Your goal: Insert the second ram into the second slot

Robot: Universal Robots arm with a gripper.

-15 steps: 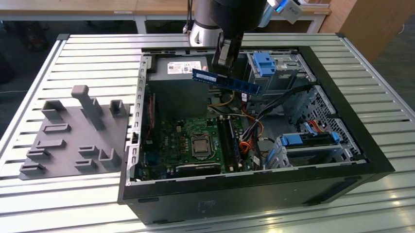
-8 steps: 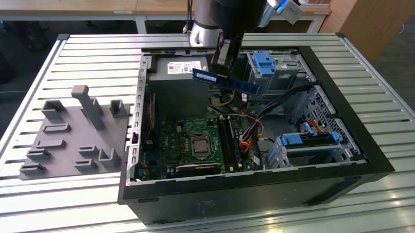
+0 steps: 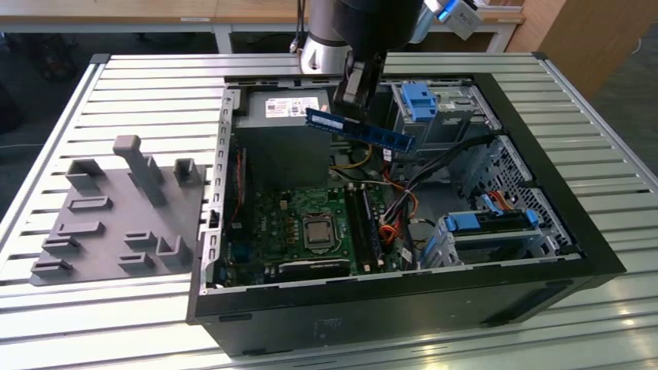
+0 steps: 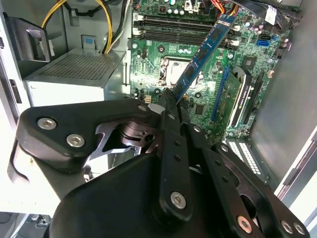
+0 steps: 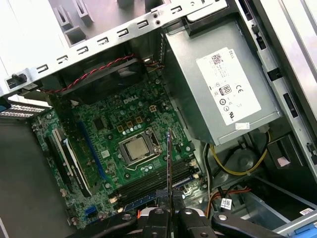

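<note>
Exterior view shows the gripper (image 3: 346, 104) over the open computer case (image 3: 391, 324), its fingers pressed together on the middle of the second ram (image 3: 365, 129). The ram hangs tilted in the air above the motherboard (image 3: 298, 231), near the grey power supply (image 3: 277, 131). In the second wrist view the second ram (image 4: 203, 54) juts from the pinching fingertips out over the board, crossing over the long memory slots (image 4: 173, 22); in the first wrist view it (image 5: 169, 158) appears edge-on, a thin line beside the processor (image 5: 136, 148).
</note>
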